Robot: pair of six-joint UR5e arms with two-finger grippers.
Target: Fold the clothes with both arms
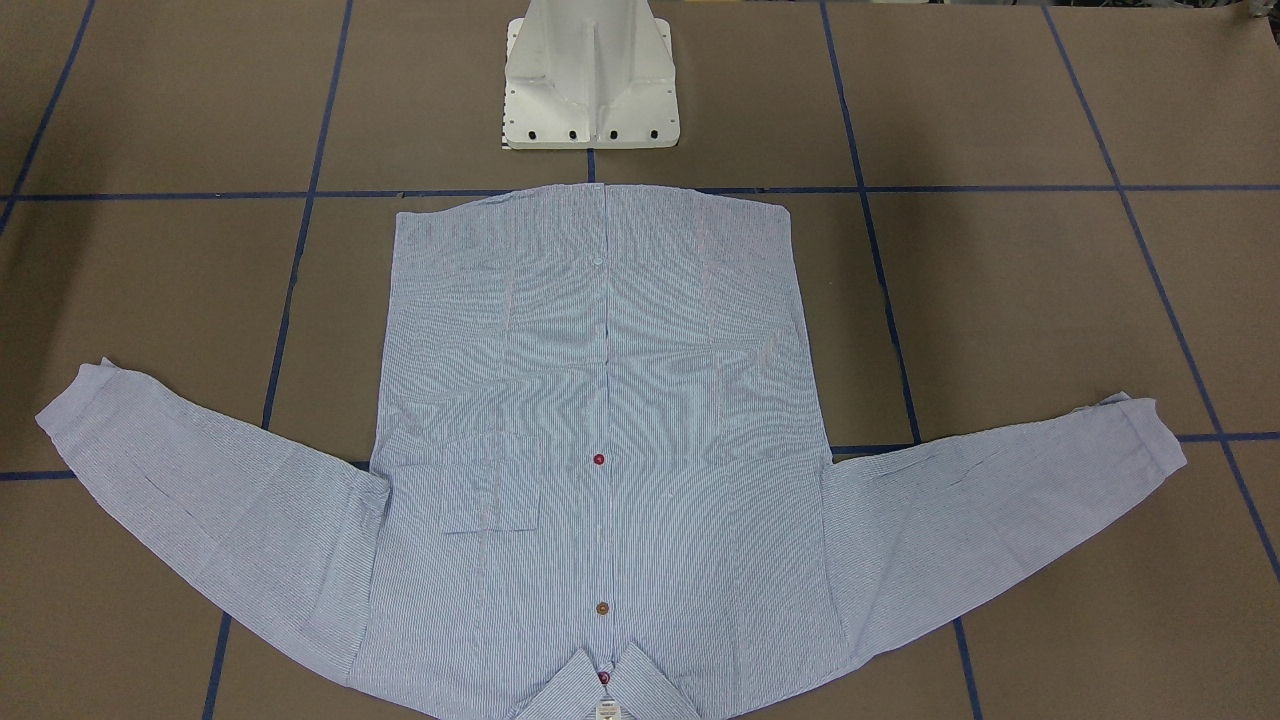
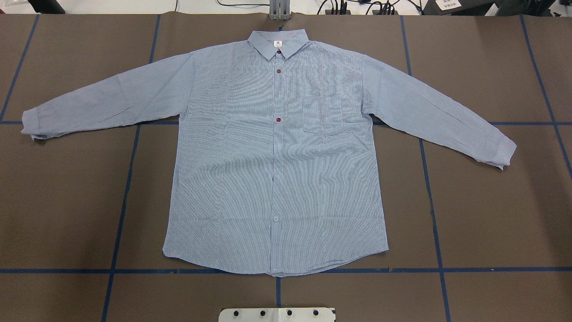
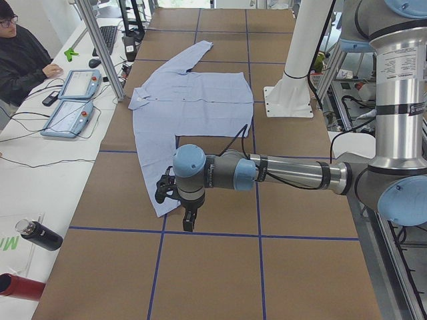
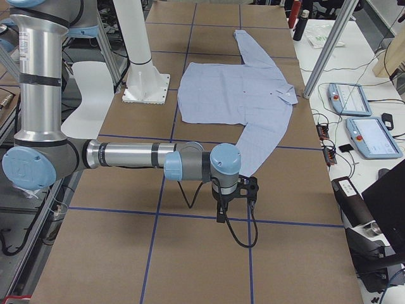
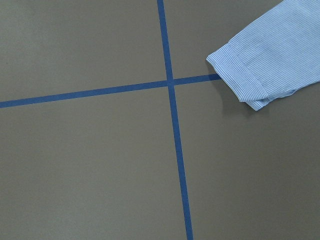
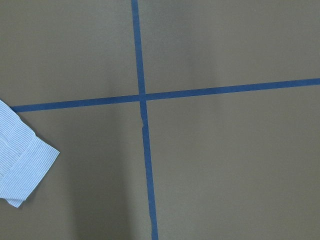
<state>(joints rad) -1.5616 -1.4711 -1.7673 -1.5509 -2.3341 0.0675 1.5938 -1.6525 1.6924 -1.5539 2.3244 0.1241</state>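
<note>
Where the shirt's [image 2: 277, 170] cuffs [image 2: 504, 152] end, brown table [image 2: 491, 214] spreads outward.

No writing can be read; the neck label [image 2: 278, 44] on the shirt [image 2: 250, 179] is too small.

Striped shirt [image 1: 640, 400] flat on table [image 1: 1010, 300]
</note>
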